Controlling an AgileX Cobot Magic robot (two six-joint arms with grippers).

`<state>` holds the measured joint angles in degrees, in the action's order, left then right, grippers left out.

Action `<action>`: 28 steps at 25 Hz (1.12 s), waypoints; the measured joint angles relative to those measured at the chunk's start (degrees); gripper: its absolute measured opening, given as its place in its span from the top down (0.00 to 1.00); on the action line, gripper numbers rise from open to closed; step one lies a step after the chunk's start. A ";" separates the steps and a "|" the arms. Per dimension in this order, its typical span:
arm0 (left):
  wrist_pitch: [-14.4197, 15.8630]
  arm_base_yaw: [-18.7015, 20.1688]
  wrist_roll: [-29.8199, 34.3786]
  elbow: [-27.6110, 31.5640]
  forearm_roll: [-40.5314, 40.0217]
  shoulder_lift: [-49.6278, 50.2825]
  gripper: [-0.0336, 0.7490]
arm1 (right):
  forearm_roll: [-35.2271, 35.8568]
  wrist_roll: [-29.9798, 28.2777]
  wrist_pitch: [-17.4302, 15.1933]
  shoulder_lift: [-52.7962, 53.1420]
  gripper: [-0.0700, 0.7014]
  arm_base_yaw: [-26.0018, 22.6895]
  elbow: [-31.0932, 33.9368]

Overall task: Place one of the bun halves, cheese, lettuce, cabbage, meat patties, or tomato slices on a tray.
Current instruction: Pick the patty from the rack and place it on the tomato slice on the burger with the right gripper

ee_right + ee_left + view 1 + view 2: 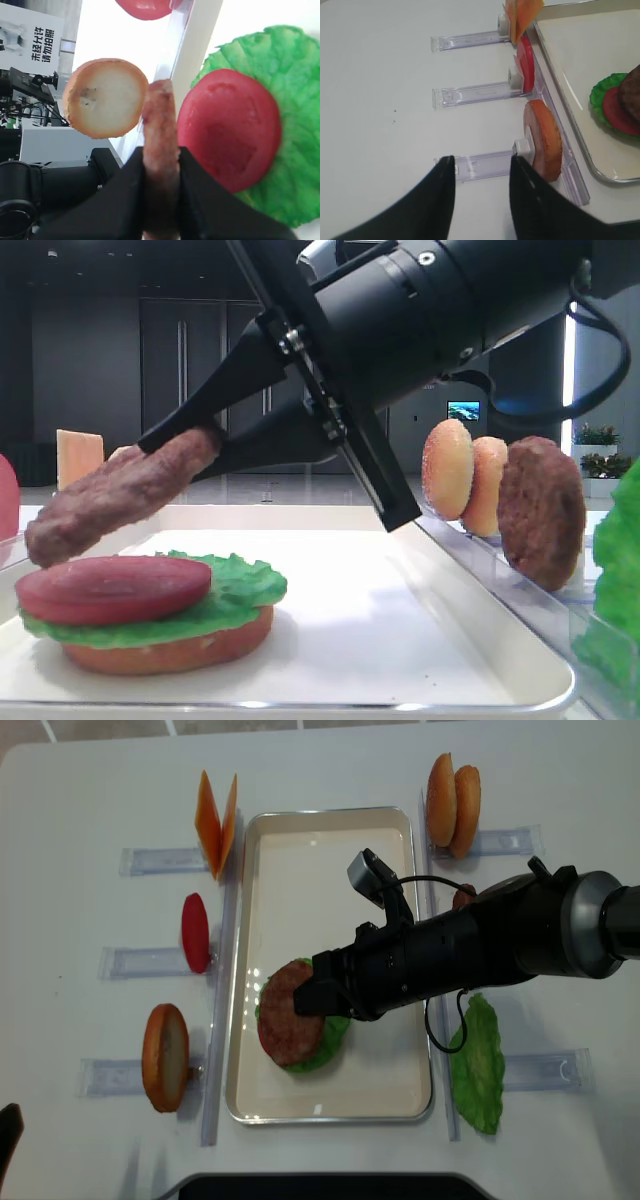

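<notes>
Right gripper (200, 445) clamped on a meat patty (120, 495), pinching it by the rim at one end. Patty tilted, gripped end high, free end drooping down toward the stack on the tray (420, 640). Stack from bottom up: bun half (170, 652), lettuce leaf (235, 590), tomato slice (110, 588). Patty hangs just above the tomato and offset toward the left side of the exterior high view; no contact visible, small gap between the patty's low edge and the tomato. From overhead, patty (290, 1015) already covers most of the stack, gripper reaching in from the right across the tray's long side. Right wrist view shows the patty (160, 165) edge-on between the jaws, tomato (229, 127) off to one side of it, so the disc face is not yet flat to the stack. Key relation: stack lies directly below and slightly beyond the fingertips along the gripper's reach axis; likely needs levelling and lowering before release, else risk of the patty sliding off the tomato. Left gripper (480, 165) spread apart, holding nothing, parked over the table by the rack with the spare bun half (545, 140); right arm clearly the nearer one.
</notes>
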<state>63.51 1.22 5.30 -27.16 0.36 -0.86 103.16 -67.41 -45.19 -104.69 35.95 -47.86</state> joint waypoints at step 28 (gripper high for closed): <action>0.00 0.00 -0.18 0.00 -0.36 0.00 0.60 | 0.06 3.50 7.07 -0.68 0.76 3.85 -2.44</action>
<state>63.51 1.22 5.11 -27.16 0.00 -0.86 103.21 -63.91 -38.12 -105.36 39.81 -50.30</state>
